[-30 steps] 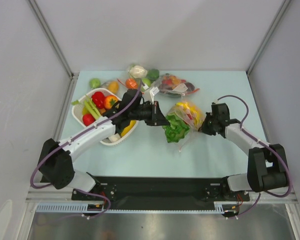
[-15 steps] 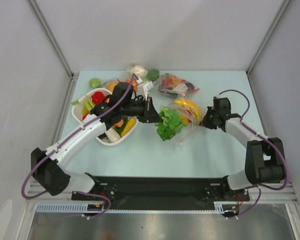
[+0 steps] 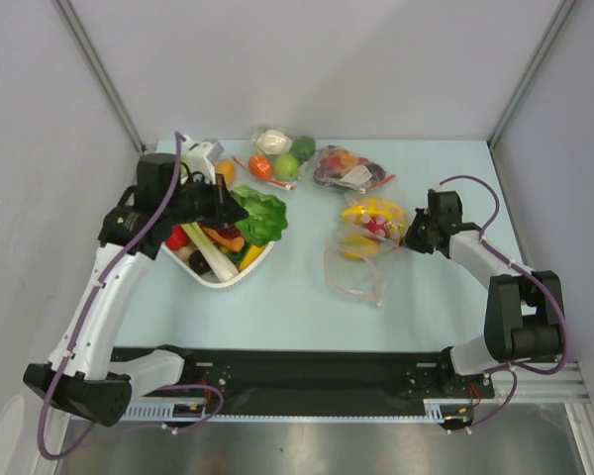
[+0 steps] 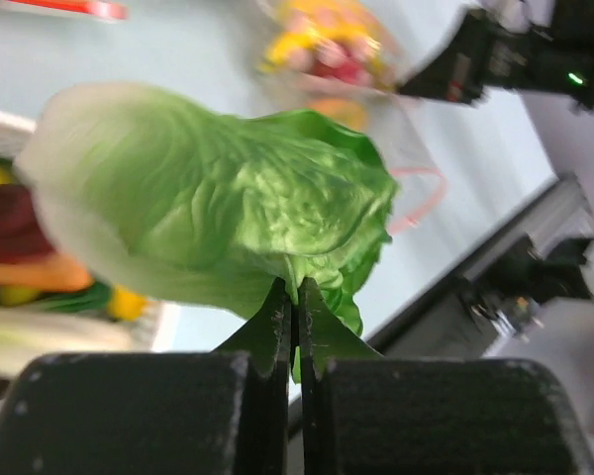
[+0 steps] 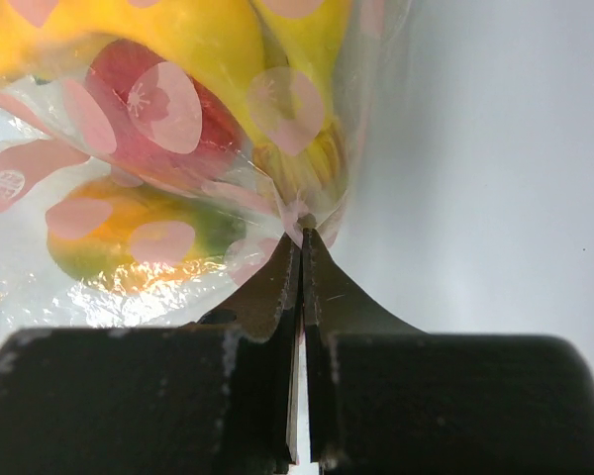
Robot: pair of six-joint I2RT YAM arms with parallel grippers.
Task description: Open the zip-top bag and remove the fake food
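My left gripper (image 3: 228,206) is shut on the leafy green lettuce (image 3: 260,215) and holds it above the right rim of the white basket (image 3: 240,275); the lettuce fills the left wrist view (image 4: 218,213), pinched at its lower edge. The clear zip-top bag (image 3: 361,255) lies mid-table with its pinkish zip end toward the front. It holds a yellow banana bunch (image 3: 371,210), an orange-yellow fruit (image 3: 354,246) and a small red piece (image 3: 378,228). My right gripper (image 3: 408,240) is shut on the bag's right edge (image 5: 299,220).
The white basket holds red peppers (image 3: 178,237), a leek (image 3: 206,255) and other toy food. At the back lie a bag with cauliflower and green fruit (image 3: 279,148) and a labelled bag with dark items (image 3: 351,168).
My left arm carried the lettuce out of the bag and leftward to above the basket. The bag now lies flatter, without the lettuce. The right gripper stayed on the bag's edge.
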